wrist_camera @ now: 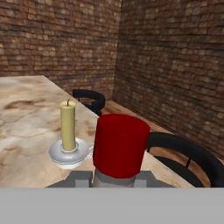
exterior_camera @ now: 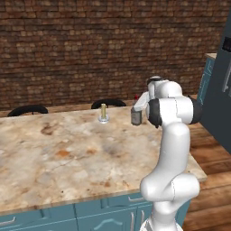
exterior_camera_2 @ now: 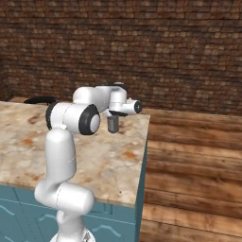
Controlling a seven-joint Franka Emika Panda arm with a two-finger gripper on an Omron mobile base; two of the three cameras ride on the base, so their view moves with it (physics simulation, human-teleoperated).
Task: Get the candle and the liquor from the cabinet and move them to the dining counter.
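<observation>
Gripper [exterior_camera: 136,109] closed on the liquor bottle [exterior_camera: 136,117], holding it by the neck just under the red cap [wrist_camera: 120,145]. Dark grey-brown bottle body hanging upright below the hand, over the far right part of the dining counter [exterior_camera: 67,153]; cannot tell whether its base touches the stone or hangs just above it. In the right base view, same bottle [exterior_camera_2: 113,124] under the hand, near the counter's [exterior_camera_2: 113,165] right edge, with the white arm reaching out across the slab towards it. Fingertips themselves visible on either side of the neck below the cap in the hand view.

Candle [exterior_camera: 103,113] standing upright on the dining counter, to the left of the liquor bottle and apart from it, near the far edge of the slab. Short yellow stick with a dark wick, set in a small pale saucer-like holder [wrist_camera: 68,153] resting flat on the stone. In the hand view, candle [wrist_camera: 68,124] just left of the red cap and a little farther off.

Two black stools beyond the far edge of the dining counter: one [exterior_camera: 28,109] well left of the candle, another [exterior_camera: 108,103] just behind it. Brown brick wall [exterior_camera: 90,45] behind the stools. Wooden plank floor [exterior_camera_2: 194,160] right of the counter. Teal base with silver handles [exterior_camera: 67,216] under the slab's near edge.
</observation>
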